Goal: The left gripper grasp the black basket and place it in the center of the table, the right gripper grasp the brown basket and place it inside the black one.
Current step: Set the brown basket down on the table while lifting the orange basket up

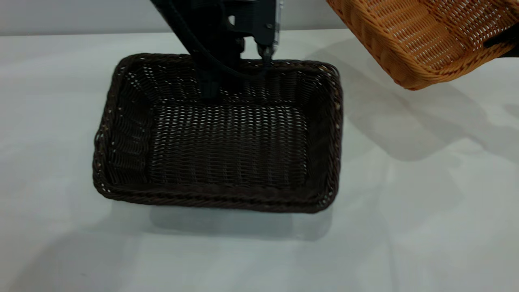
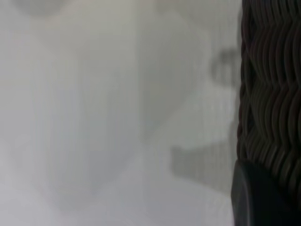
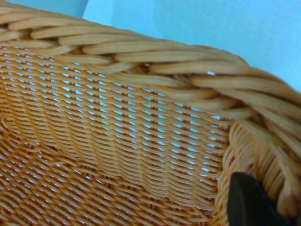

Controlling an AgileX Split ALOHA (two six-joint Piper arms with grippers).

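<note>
Smack in the middle of the desk [image 1: 425,194] sits the black basket [image 1: 219,134], tilted with its far side lifted, open side up, nothing in it. Long sides run across the exterior view, braided rim all the way round, and it throws a soft shadow on the desk toward the camera.

At its far rim is the left pincer [image 1: 249,54], coming down from the top edge of the shot. One finger goes down inside the far wall, the other sits at the outer side of the rim, so it straddles that wall. Whether it's actually squeezing the wicker or has let go, I can't tell. A black cable loops off the arm and hangs over the inside of the basket. From the left wrist cam you only get a strip of dark weave [image 2: 273,94] along one edge, a dark finger [image 2: 258,197] in the corner pressed up against it, and blurry pale desk [image 2: 94,117] for the rest.

Off to the right and up in the air is the brown basket [image 1: 421,36], tilted, clear of the desk and well apart from the black one. Its shadow falls on the desk below. The right pincer [image 1: 502,42] is clamped on its rim at the frame's right edge. The right wrist cam is full of orange weave [image 3: 117,141] with a black fingertip [image 3: 249,202] against the inside wall.
</note>
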